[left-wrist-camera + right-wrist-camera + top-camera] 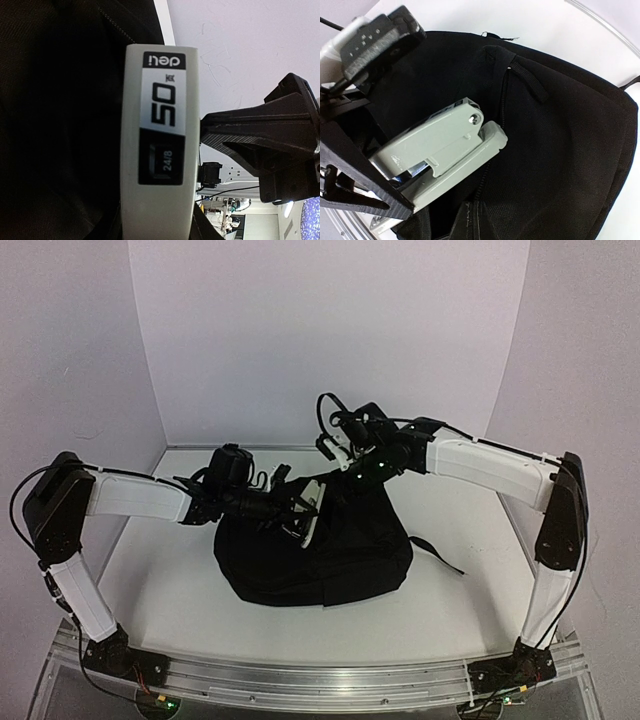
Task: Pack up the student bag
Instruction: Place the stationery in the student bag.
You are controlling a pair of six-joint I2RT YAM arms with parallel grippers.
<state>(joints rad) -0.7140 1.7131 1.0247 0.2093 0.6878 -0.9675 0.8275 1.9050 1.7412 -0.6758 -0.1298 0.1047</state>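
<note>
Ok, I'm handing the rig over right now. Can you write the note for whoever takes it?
The left hand is shut on the grey stapler, holding it tilted at the top of the student bag.
The right hand is by the bag's top edge; it is shut.
The bag lies on the table, mid-workspace.
Done: stapler in hand at the bag.
Left: probably lower it through the zipper opening, release, and pull both arms clear.
</note>
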